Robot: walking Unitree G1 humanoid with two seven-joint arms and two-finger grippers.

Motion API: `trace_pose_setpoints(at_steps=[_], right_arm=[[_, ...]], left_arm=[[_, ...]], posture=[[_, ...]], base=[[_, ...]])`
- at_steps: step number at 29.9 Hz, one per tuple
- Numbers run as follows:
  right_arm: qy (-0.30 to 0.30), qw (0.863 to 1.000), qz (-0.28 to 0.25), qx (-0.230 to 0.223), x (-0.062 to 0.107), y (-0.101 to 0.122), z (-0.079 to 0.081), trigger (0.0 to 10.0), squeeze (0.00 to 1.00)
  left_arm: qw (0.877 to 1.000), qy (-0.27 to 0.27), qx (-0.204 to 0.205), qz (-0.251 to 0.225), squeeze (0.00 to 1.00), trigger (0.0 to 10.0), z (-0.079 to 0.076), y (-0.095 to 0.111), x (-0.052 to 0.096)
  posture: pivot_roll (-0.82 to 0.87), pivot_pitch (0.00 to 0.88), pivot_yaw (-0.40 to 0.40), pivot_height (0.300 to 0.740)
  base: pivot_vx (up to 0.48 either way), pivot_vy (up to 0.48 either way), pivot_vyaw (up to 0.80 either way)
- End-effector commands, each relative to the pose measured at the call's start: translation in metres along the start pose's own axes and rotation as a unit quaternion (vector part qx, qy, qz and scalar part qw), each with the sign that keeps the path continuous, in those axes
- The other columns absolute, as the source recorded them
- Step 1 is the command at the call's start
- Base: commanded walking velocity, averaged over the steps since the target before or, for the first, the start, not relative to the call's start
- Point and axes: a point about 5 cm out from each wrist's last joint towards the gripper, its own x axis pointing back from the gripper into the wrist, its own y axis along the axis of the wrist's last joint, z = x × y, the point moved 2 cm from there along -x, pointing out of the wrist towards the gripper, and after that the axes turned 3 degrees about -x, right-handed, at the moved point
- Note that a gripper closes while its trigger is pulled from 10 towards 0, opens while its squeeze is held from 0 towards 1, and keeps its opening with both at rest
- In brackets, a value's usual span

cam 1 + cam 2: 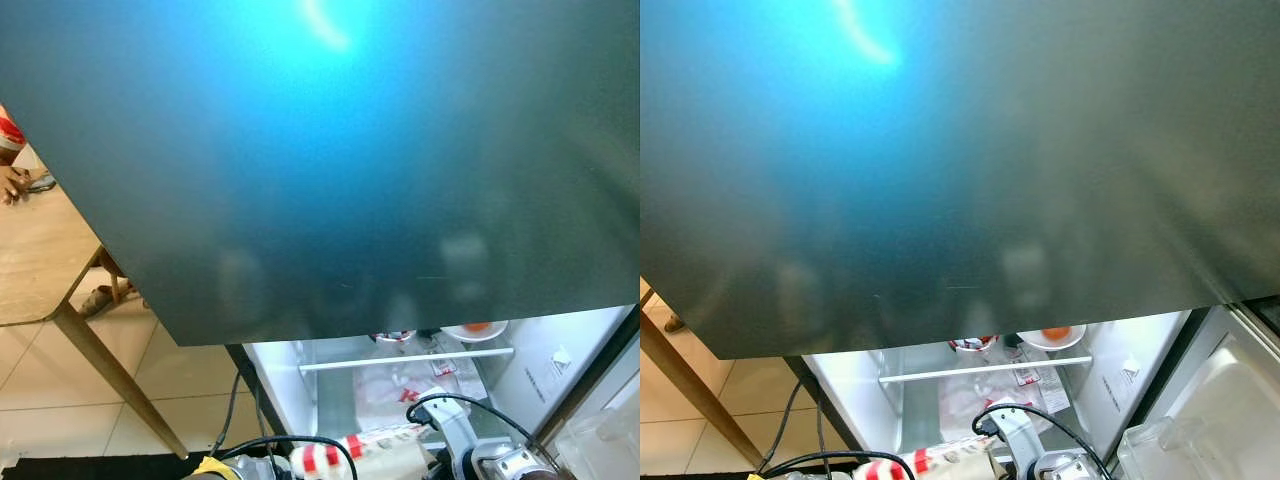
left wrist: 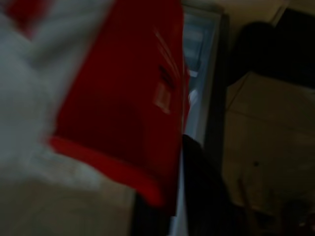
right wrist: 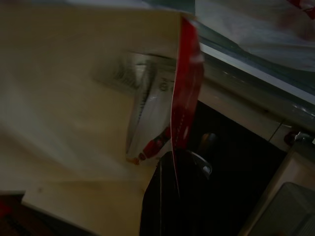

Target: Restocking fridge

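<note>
Red-and-white paper — the bag (image 1: 372,455) I'm restocking lies on its side low in front of the open fridge (image 1: 280,390), held between both arms so it can go in lengthwise under the white rail (image 1: 405,360). My left gripper (image 2: 197,167) shows one black finger against the glossy red panel; the right gripper (image 3: 172,196) pinches the bag's open rim at its red edge. How wide either stands I cannot tell. Behind the rail sit crinkled plastic bags (image 1: 400,385) and a white bowl (image 1: 474,329) — soft, loose stuff. A dark, smooth upper door (image 1: 320,160) looms overhead, and a wooden table (image 1: 40,260) stands at my left.
</note>
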Motion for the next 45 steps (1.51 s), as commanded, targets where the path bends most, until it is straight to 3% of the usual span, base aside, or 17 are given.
trace_pose_setpoints(at_steps=[1,10,16,17,18,19,28,29,38,39,45], right_arm=[[0.006,1.000,0.001,-0.008,-0.002,-0.002,0.004,0.0,0.00],[0.005,1.000,0.001,-0.014,-0.002,-0.002,0.003,0.0,0.00],[0.002,1.000,0.004,-0.020,-0.002,-0.006,0.002,0.0,0.00],[-0.004,1.000,0.005,-0.024,-0.002,-0.008,0.000,0.0,0.00],[-0.009,1.000,0.006,-0.027,-0.002,-0.010,-0.002,0.0,0.00],[-0.017,0.999,0.008,-0.031,-0.001,-0.012,-0.004,0.0,0.00],[-0.035,0.998,0.016,-0.040,-0.001,-0.023,-0.011,0.0,0.00],[-0.035,0.998,0.017,-0.041,-0.001,-0.024,-0.010,0.0,0.00],[-0.033,0.999,0.017,-0.036,-0.003,-0.022,-0.007,0.0,0.00],[-0.035,0.999,0.018,-0.036,-0.003,-0.023,-0.007,0.0,0.00],[-0.063,0.997,0.020,-0.048,-0.002,-0.030,-0.015,0.0,0.00]], left_arm=[[0.999,-0.013,0.026,-0.014,1.00,10.0,-0.005,0.008,-0.001],[0.999,-0.016,0.046,-0.018,1.00,10.0,-0.006,0.012,-0.001],[0.999,0.014,0.031,-0.021,1.00,10.0,0.000,0.013,-0.002],[0.999,0.023,0.031,-0.023,0.93,10.0,0.004,0.013,-0.002],[0.999,0.028,0.031,-0.024,0.93,10.0,0.006,0.013,-0.002],[0.998,0.034,0.039,-0.025,0.00,10.0,0.009,0.013,-0.002],[0.996,0.048,0.060,-0.040,0.00,10.0,0.023,0.017,-0.004],[0.996,0.039,0.069,-0.045,1.00,10.0,0.024,0.018,-0.004],[0.995,0.032,0.081,-0.054,1.00,10.0,0.028,0.021,-0.005],[0.994,0.043,0.086,-0.060,0.00,10.0,0.033,0.021,-0.005],[0.981,0.079,0.153,-0.084,0.00,10.0,0.057,0.012,0.000]], posture=[[-0.02,0.042,0.091,0.740],[-0.02,0.047,0.089,0.740],[-0.02,0.047,0.089,0.740],[-0.02,0.047,0.089,0.740],[-0.02,0.047,0.089,0.740],[-0.02,0.047,0.089,0.740],[-0.01,0.049,0.082,0.740],[-0.01,0.049,0.082,0.740],[-0.01,0.054,0.084,0.740],[-0.01,0.054,0.083,0.740],[0.00,0.054,0.069,0.740]], base=[[0.000,0.000,0.00],[0.000,0.000,0.00],[0.000,0.000,0.00],[0.000,0.000,0.00],[0.000,0.000,0.00],[0.000,0.000,0.00],[0.000,0.000,0.00],[0.000,0.000,0.00],[0.000,0.000,0.00],[0.000,0.000,0.00],[0.000,0.000,0.00]])
